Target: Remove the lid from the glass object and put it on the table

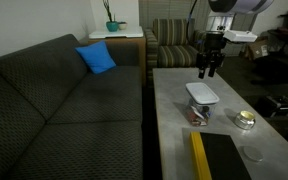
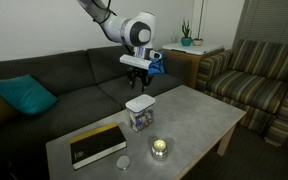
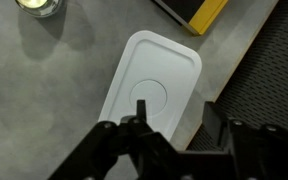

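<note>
The glass object (image 1: 201, 108) stands upright on the table (image 1: 174, 130), and all positions below are given relative to it. The lid (image 1: 201, 93) is seated flat on the mouth of the glass object and covers it fully; in both exterior views no gap shows between lid and rim. Dark and reddish contents are visible at the base of the glass object (image 2: 139, 120) in an exterior view. The gripper (image 1: 211, 66) hangs above the glass object, pointing down, with clear air between its fingertips and the lid (image 2: 139, 103). In the wrist view the gripper (image 3: 162, 142) enters from the bottom edge with its two fingers (image 3: 104, 150) spread apart, nothing held between them, and the white lid (image 3: 154, 85) lies below them. The gripper (image 2: 136, 84) touches neither the lid nor the glass. A small round yellowish-topped item (image 1: 245, 120) sits on the table near the glass object, apart from it. A black and yellow book (image 1: 219, 155) lies flat on the table surface just beside the glass object; its yellow edge (image 3: 199, 12) shows beyond one end of the lid in the wrist view. A dark grey couch (image 1: 54, 100) runs along the table edge closest to the glass object. A striped armchair (image 2: 254, 80) stands beyond the end of the table, well apart from the glass object.
</note>
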{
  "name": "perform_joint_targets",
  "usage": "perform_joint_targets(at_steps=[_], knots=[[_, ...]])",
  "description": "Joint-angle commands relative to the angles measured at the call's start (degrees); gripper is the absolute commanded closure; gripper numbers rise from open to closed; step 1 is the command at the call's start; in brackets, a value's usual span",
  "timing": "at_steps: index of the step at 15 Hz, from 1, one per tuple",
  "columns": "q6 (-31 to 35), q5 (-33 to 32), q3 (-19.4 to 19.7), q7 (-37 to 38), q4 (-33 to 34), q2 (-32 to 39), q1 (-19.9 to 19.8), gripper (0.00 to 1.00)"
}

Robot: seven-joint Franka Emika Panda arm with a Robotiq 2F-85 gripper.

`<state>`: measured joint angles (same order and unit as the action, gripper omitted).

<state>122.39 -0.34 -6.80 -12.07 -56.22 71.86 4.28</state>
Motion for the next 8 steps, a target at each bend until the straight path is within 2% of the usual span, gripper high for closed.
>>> perform_joint_targets(at_steps=[1,5,6,8], knots=[[-2.8,-0.1,0.6,-0.6,6.9,5.5,0.2,0.69],[-2.3,-0.6,1.7,1.3,11.5,9.5,1.0,0.96],[-2.4,-0.7,2.0,1.6,12.7,10.3,1.2,1.00],[-2.5,-1.0,2.7,2.5,15.0,11.9,1.6,1.00]])
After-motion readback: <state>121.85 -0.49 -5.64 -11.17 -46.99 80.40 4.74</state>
